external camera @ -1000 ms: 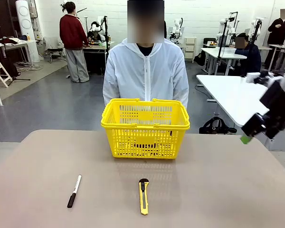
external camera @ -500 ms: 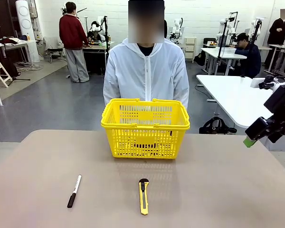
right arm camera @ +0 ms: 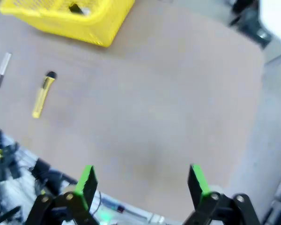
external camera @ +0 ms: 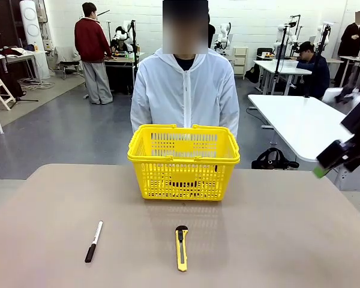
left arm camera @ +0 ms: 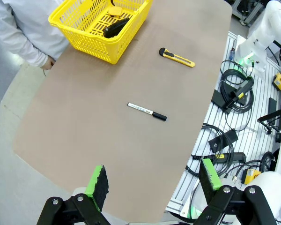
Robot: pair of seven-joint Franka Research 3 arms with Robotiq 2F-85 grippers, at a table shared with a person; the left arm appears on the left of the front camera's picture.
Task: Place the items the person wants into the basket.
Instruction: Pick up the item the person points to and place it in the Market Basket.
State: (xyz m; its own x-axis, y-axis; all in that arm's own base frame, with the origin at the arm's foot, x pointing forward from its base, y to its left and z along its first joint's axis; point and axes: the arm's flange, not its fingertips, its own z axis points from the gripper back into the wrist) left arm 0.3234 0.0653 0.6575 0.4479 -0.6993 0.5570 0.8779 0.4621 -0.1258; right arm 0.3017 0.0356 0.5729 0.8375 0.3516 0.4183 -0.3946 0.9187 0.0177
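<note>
Risk at this stage lay with the two unwanted tools left on the table (external camera: pixel 276 240): the white-and-black marker (external camera: pixel 93 241) and the yellow utility knife (external camera: pixel 181 248) lay well apart from each other in front of the basket (external camera: pixel 183 162), and a further pick-up of either would have put a wrong item into it. The basket stood at the far edge, just in front of the person (external camera: pixel 185 90) in the white jacket. In the left wrist view a black object and a small round yellow object (left arm camera: pixel 115 11) lay inside the basket; these were judged to be the wanted items, though the pen could not be told apart with certainty. The left gripper (left arm camera: pixel 153 180) hovered high above the near table edge with its green pads spread wide and nothing between them. The right gripper (right arm camera: pixel 143 184) was likewise spread and empty, and in the front view it hung beyond the table's right edge. A low sweep from that side could have knocked the basket. Compared with one second earlier, the right arm had moved farther right and slightly upward; the basket, marker and knife had not shifted.
</note>
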